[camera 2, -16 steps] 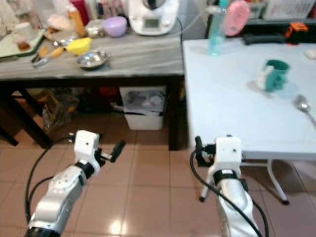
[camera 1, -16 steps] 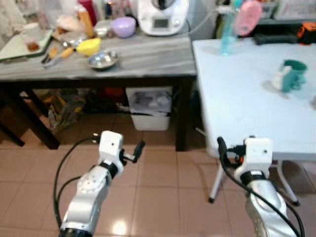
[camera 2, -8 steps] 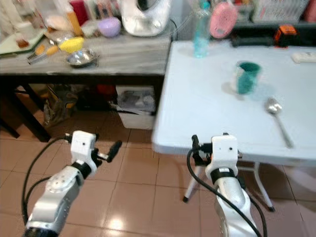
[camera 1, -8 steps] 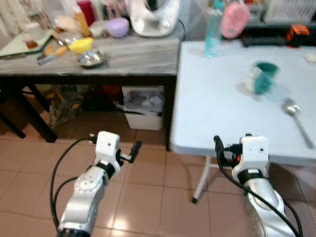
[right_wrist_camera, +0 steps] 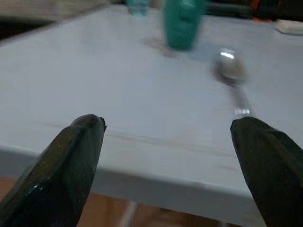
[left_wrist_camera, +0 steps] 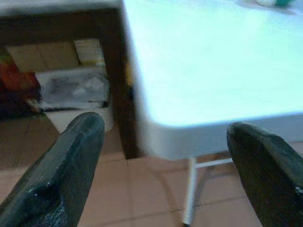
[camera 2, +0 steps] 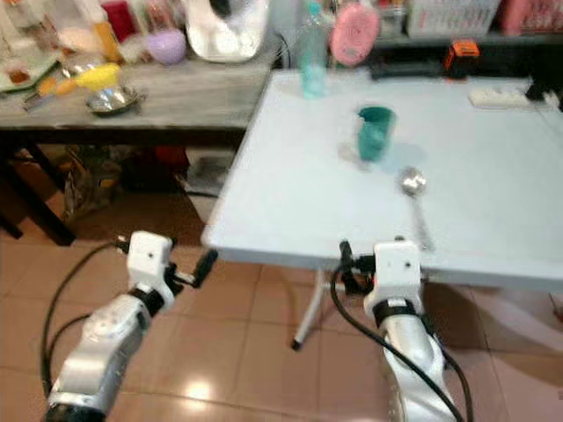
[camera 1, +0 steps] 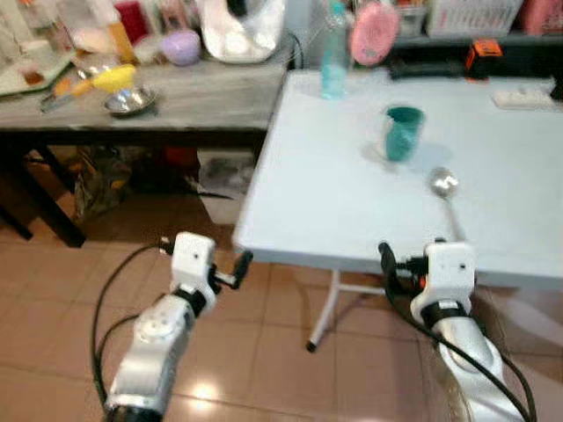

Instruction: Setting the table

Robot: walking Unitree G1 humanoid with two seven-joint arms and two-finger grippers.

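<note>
Floor: reddish tiles, white folding table (camera 1: 352,202) ahead, dark side table (camera 1: 202,97) beyond on the left.
White table: teal mug (camera 1: 403,132) upright toward the middle; spoon (camera 1: 445,192) just beside it on the near right, bowl away from the robot; clear bottle (camera 1: 333,48) and pink item (camera 1: 374,32) at the far edge.
Side table: steel bowl (camera 1: 130,101), yellow bowl (camera 1: 114,79), purple bowl (camera 1: 181,46), white appliance (camera 1: 236,26); contents not discernible.
Mug: contents hidden by angle.
Left gripper (left_wrist_camera: 161,156): fingers wide apart, empty, low before the table corner.
Right gripper (right_wrist_camera: 170,156): fingers wide apart, empty, above the table edge, facing the spoon.
Step in hand: approach, by judgement.
Advice: keep the right gripper above the edge at first; pinch the thin handle, not the bowl.
</note>
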